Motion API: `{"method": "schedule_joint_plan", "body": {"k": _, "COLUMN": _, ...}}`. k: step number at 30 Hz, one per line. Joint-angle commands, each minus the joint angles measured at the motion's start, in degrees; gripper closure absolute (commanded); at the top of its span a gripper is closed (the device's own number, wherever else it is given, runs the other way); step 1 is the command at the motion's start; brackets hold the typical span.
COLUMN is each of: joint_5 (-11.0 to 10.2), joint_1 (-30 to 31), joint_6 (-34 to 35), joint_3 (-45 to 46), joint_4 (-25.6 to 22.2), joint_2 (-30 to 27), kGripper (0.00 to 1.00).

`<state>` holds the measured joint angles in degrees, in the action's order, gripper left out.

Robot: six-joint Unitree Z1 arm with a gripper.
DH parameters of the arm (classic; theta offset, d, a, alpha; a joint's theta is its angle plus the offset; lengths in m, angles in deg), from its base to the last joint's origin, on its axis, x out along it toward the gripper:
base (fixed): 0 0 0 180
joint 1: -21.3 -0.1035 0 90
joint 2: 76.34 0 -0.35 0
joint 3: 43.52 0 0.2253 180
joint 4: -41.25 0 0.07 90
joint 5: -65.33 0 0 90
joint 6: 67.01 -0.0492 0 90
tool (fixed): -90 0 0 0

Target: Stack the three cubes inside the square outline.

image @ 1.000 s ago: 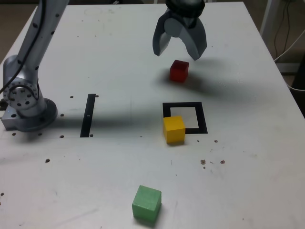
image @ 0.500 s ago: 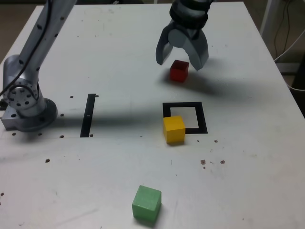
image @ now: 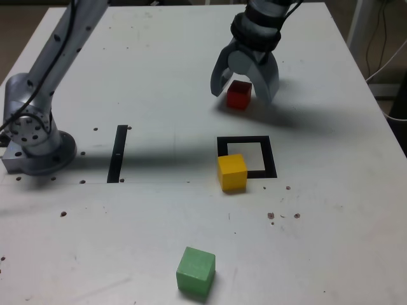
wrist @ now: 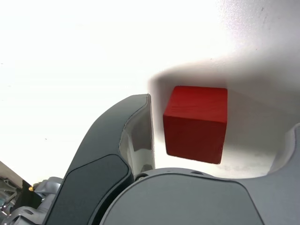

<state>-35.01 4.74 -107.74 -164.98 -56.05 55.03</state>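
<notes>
Silver-grey arm [image: 60, 44], round base joint, blue-grey curved pincer [image: 244, 89].

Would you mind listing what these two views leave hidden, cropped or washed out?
- Red cube: in the exterior view, the open gripper straddles it; contact with the fingers cannot be told.
- Gripper in the wrist view: one finger is cut off by the picture's edge.
- Table: overexposed in the wrist view, surface detail lost.
- Yellow cube, green cube, square outline: outside the wrist view.
- Arm: upper part cropped in the exterior view.
</notes>
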Motion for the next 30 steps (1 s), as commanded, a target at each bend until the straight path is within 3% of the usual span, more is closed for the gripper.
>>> {"method": "schedule_joint_plan", "body": {"k": 1, "joint_5": 0.07, "joint_1": 0.09, "joint_6": 0.45, "joint_3": -0.02, "joint_4": 0.13, "joint_2": 0.32, "kGripper": 0.08}}
{"method": "schedule_joint_plan", "body": {"k": 6, "joint_5": 0.10, "joint_1": 0.11, "joint_6": 1.46, "joint_3": -0.15, "joint_4": 0.06, "joint_2": 0.72, "kGripper": 0.21}}
{"method": "schedule_joint_plan", "body": {"k": 12, "joint_5": -0.87, "joint_1": 0.29, "joint_6": 2.75, "joint_3": -0.24, "joint_4": 0.06, "joint_2": 0.82, "kGripper": 0.50}}
{"method": "schedule_joint_plan", "body": {"k": 16, "joint_5": -1.39, "joint_1": 0.47, "joint_6": 2.84, "joint_3": -0.33, "joint_4": 0.11, "joint_2": 0.82, "kGripper": 0.63}}
{"method": "schedule_joint_plan", "body": {"k": 22, "joint_5": -1.44, "joint_1": 0.57, "joint_6": 2.83, "joint_3": -0.33, "joint_4": 0.03, "joint_2": 0.82, "kGripper": 0.69}}
{"method": "schedule_joint_plan", "body": {"k": 30, "joint_5": -1.41, "joint_1": 0.63, "joint_6": 2.85, "joint_3": -0.39, "joint_4": -0.11, "joint_2": 0.82, "kGripper": 0.69}}
